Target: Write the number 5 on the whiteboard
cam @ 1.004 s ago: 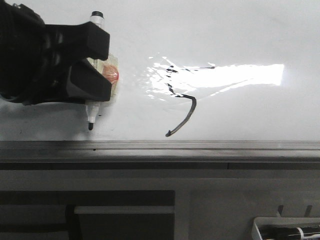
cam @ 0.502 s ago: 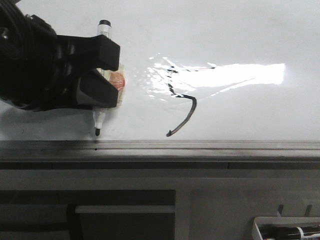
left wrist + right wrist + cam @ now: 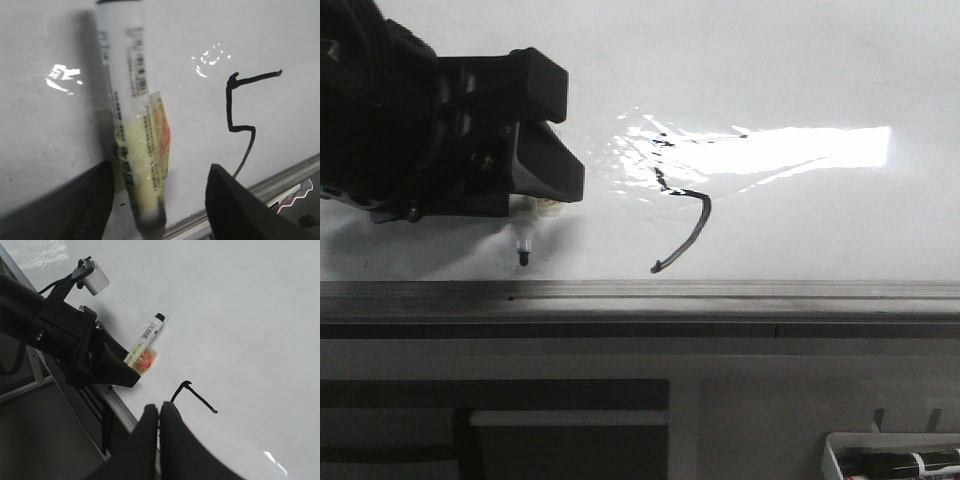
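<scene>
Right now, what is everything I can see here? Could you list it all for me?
whiteboard: one, glossy white with bright glare, fills the upper part of the front view.
number 5: one, thin black strokes, on the whiteboard near its lower frame edge.
marker pen: one, white barrel with yellowish tape and an orange patch, black tip pointing at the frame edge.
frame edge: one, grey metal strip along the board's near side.
tray: one, white, at the lower right of the front view, holding a dark pen.
left gripper: one, black, open around the marker pen.
right gripper: one, black, fingers together, holding nothing.
</scene>
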